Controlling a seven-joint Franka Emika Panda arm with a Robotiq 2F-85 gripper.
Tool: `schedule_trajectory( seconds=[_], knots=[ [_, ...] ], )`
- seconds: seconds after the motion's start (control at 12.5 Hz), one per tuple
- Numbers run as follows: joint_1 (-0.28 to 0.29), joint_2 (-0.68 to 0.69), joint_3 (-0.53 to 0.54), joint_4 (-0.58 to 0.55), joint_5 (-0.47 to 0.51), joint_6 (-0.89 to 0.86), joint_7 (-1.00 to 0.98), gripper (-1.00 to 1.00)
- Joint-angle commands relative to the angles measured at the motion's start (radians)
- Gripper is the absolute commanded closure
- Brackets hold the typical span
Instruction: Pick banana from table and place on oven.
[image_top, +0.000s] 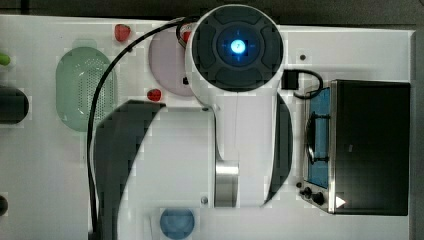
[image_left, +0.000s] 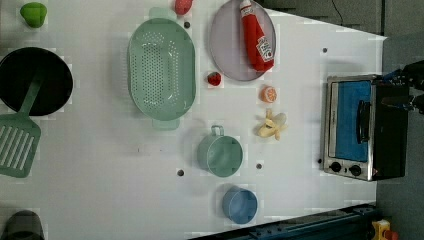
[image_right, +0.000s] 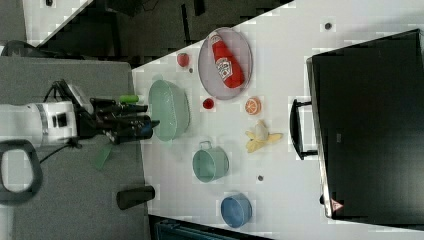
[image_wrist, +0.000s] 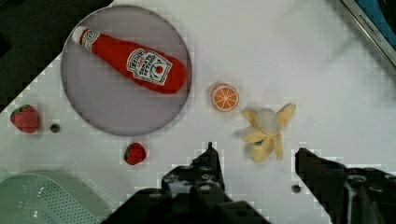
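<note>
1. The banana (image_wrist: 266, 130) is a small pale yellow toy with its peel splayed open in several strips around a lighter core (it looks half-peeled).
2. It lies flat on the white table (image_left: 100, 200), just beside the orange slice (image_wrist: 224, 97) — apart from it, not touching — and below that slice in the left view.
3. The oven stands at the left view's right edge of the table, blue glass door and bar handle facing the banana, its black top bare.
4. My gripper (image_wrist: 254, 161) hangs above the table with both dark fingers (image_wrist: 205, 170) spread well apart — nothing between them, nothing touched.
5. In the wrist view, the banana sits in the gap between my fingertips, on the table beneath them.
</note>
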Motion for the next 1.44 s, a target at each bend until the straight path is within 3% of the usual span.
schedule_trajectory(
  seconds=[0.08,0.24,0.72,1.12,1.44],
  knots=[
    [-0.025,-0.398,-0.024,-0.272,-0.004,-0.122,0.165,-0.59],
    [-0.025,-0.397,-0.024,-0.274,-0.004,-0.122,0.165,-1.00],
    [-0.025,-0.333,-0.024,-0.380,-0.004,0.015,0.165,-1.00],
    [-0.026,-0.169,-0.027,-0.567,-0.004,0.388,0.165,-1.00],
    [-0.027,0.031,-0.027,-0.633,-0.004,0.616,0.165,-1.00]
  ],
)
